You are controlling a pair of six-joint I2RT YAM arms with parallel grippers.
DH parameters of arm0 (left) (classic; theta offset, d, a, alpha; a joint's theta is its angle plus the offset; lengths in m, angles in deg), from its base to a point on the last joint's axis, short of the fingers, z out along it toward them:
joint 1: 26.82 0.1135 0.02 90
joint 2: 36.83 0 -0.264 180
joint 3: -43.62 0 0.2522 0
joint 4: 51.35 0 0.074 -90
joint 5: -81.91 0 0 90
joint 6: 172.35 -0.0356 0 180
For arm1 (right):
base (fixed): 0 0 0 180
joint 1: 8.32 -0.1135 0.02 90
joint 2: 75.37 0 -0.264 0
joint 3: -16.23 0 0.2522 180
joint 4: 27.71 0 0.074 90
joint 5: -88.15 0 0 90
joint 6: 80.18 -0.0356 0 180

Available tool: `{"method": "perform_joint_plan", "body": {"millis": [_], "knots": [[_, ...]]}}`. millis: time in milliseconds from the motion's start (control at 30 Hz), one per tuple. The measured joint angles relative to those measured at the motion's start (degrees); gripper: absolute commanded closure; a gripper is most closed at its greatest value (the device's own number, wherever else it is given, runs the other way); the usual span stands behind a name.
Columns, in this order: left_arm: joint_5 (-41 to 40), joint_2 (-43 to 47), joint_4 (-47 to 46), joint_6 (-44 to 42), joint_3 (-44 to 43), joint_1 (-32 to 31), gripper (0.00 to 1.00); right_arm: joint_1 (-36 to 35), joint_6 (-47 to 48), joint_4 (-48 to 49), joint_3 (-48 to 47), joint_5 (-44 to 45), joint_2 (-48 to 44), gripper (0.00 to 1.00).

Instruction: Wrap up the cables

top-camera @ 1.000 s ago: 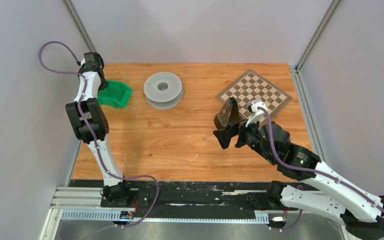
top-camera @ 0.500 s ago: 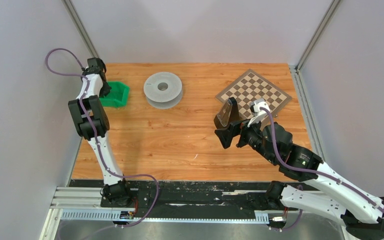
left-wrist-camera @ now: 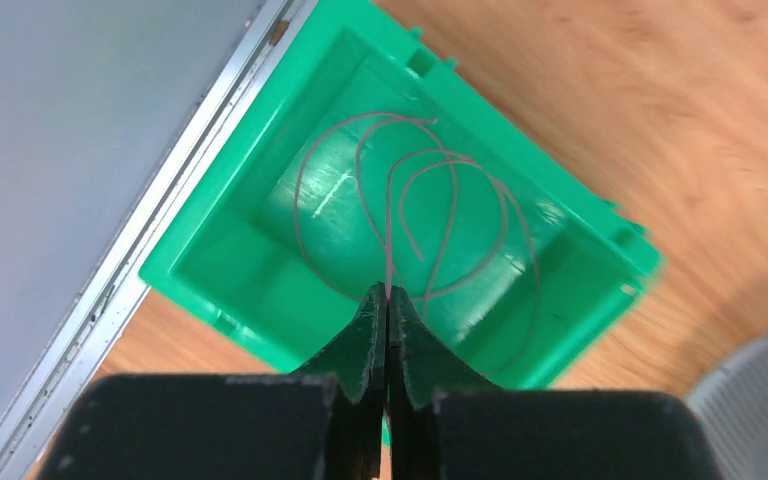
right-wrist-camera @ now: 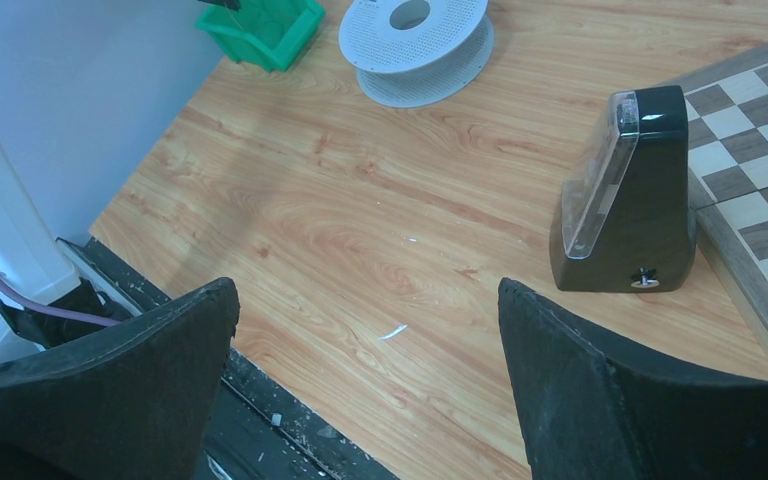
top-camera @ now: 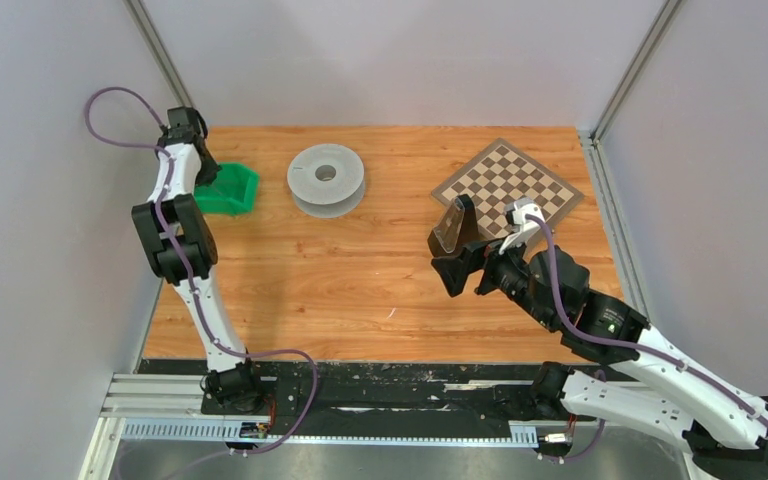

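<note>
The cable (left-wrist-camera: 389, 235) is a thin reddish-brown wire lying in loose loops inside a green bin (left-wrist-camera: 210, 290). My left gripper (left-wrist-camera: 388, 292) hangs over the bin with its jaws shut on one strand of the wire, which rises straight out from the tips. In the top view the left gripper (top-camera: 206, 180) sits at the bin (top-camera: 235, 192), at the far left of the table, largely hidden by the arm. My right gripper (right-wrist-camera: 366, 290) is wide open and empty above the middle-right of the table (top-camera: 457, 268).
A grey spool (top-camera: 326, 178) lies flat right of the bin and shows in the right wrist view (right-wrist-camera: 415, 40). A black wedge with a clear face (right-wrist-camera: 625, 200) stands beside a chessboard (top-camera: 508, 185) at the far right. Walls close in on the left and right.
The left wrist has shifted slightly over the green bin, and the bin turned a little. The right arm has drifted slightly right.
</note>
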Motion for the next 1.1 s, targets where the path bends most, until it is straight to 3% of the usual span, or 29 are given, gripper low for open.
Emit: {"method": "perform_joint_plan", "body": {"millis": [467, 700, 933, 1100], "knots": [[20.8, 29.8, -3.8, 5.2, 2.8, -1.5, 1.00, 0.0, -0.7, 1.0, 3.8, 3.7, -6.5, 0.00], [36.4, 40.9, -9.2, 9.6, 11.2, -4.9, 1.00, 0.0, -1.7, 1.0, 5.5, 4.3, -11.1, 0.00], [48.2, 47.3, -12.7, 10.6, 20.1, -14.7, 1.00, 0.0, -2.0, 1.4, 6.0, 4.5, -13.3, 0.02], [52.2, 53.5, -16.7, 11.3, 31.9, -24.9, 1.00, 0.0, -2.2, 1.7, 8.2, 3.7, -14.1, 0.03]]}}
